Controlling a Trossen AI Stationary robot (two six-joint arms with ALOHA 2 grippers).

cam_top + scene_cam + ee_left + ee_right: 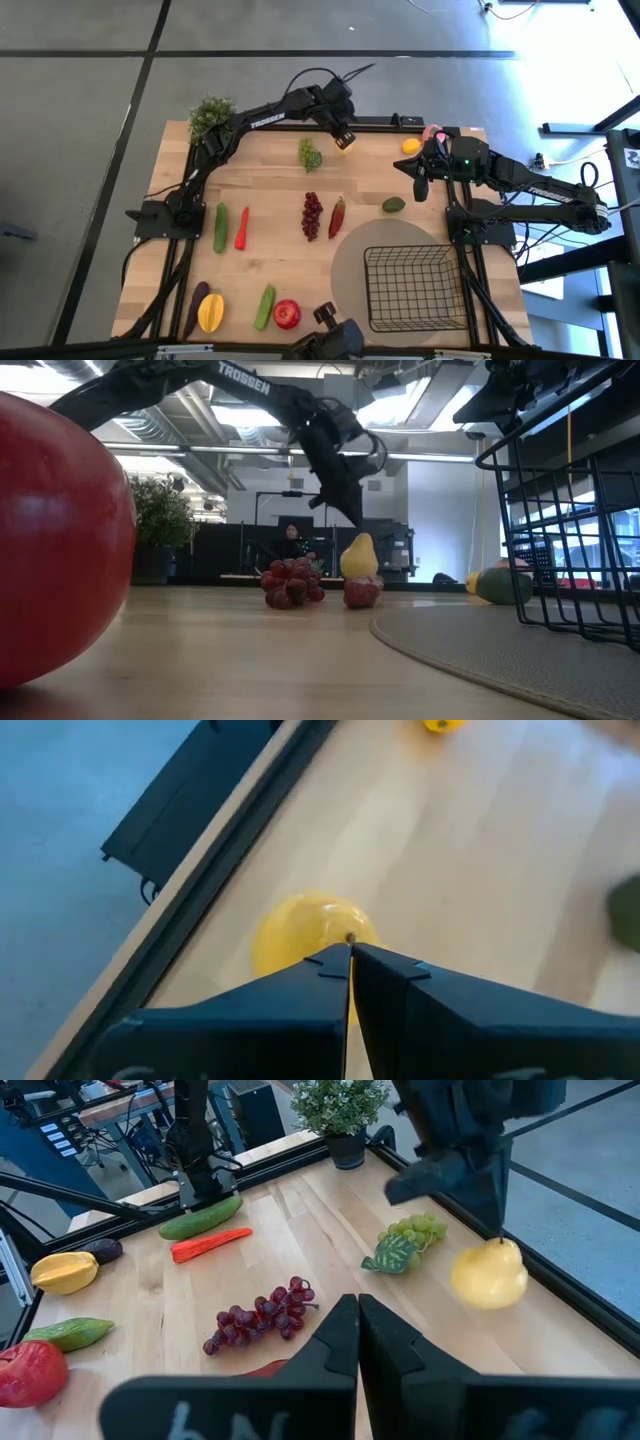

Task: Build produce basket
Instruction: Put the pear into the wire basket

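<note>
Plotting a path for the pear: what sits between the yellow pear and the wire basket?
In the high view, the avocado and the chili lie roughly between the pear under the left claw and the basket; otherwise bare wood and grey mat.

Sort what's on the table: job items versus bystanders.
For the job: basket, pear under the shut left hand, green grapes, red grapes, lemon, apple, carrot.
Bystanders: potted plant, round grey mat.

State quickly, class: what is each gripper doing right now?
Left gripper: shut on the stem of the yellow pear.
Right gripper: shut, holding nothing.
</note>
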